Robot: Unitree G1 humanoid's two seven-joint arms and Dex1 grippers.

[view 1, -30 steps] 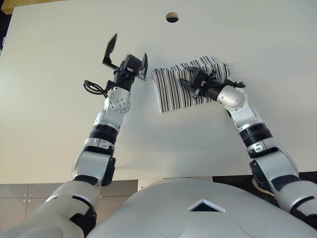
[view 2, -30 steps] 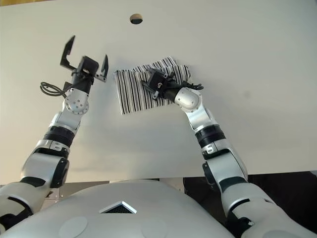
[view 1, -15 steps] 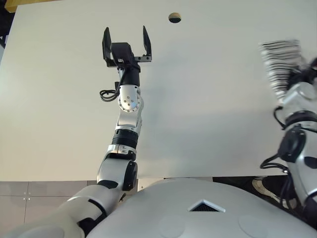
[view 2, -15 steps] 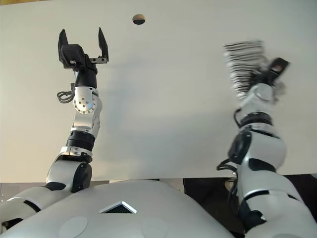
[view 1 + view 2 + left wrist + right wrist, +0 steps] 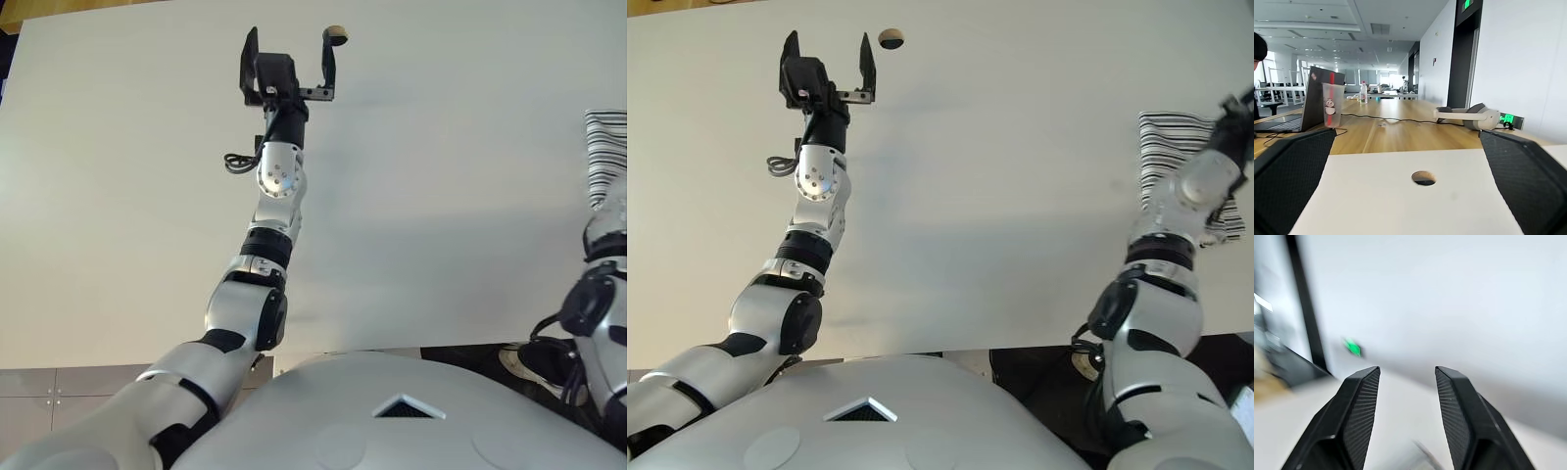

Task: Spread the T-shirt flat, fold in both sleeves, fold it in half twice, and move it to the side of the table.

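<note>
Left eye view: the left gripper [image 5: 291, 44] hangs over the desk [image 5: 441, 245], its fingers wide apart and empty, just beside a round hole [image 5: 337, 34]. The striped T-shirt [image 5: 605, 157] lies folded at the desk's right edge, well apart from that gripper.

Right eye view: the folded bundle shows more fully, with the right arm [image 5: 1176, 196] crossing in front of it. How near the cloth sits to the rim cannot be told.

Left wrist view: the two fingers [image 5: 1288, 181] frame the hole and bare desk.

Right wrist view: the right gripper [image 5: 1405, 374] has its fingers parted, and as far as I can tell nothing lies between them.

The placing looks all but done. To finish it well, the right gripper should rise straight up so that no fold gets dragged open. If any cloth overhangs the edge, the bundle should be nudged inward.
</note>
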